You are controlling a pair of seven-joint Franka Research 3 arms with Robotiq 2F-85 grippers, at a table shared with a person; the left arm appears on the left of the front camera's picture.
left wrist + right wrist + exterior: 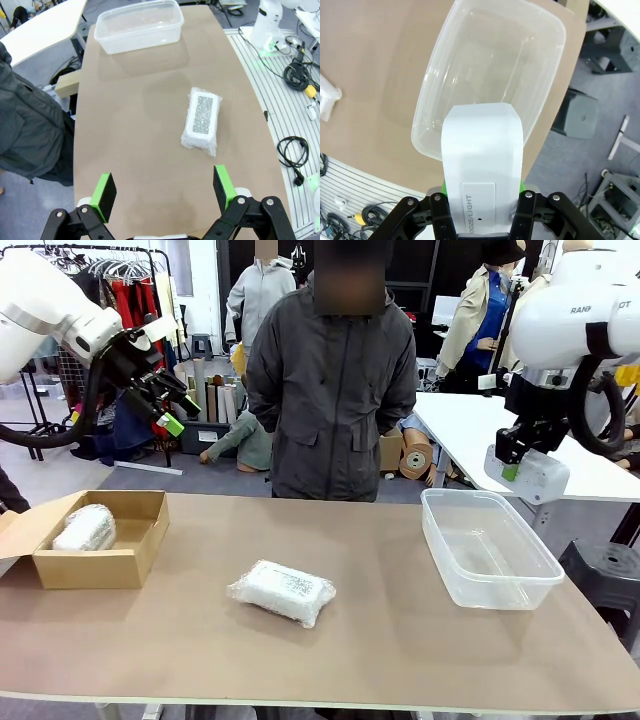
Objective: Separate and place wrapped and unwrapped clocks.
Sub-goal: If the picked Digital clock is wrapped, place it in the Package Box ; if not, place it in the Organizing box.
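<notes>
Round bundle (84, 527) is sitting in the box (140, 540), flat bundle (283, 591) is waiting mid-table. Right gripper (512, 466) is gripping the bare clock (532, 476) above the tub (488, 575), left gripper (165, 186) is hanging wide open.

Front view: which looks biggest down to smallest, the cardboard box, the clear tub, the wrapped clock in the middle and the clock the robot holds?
1. Cardboard box and clear tub: about alike.
2. Wrapped clock.
3. Bare clock in the right gripper, only slightly smaller.
</notes>
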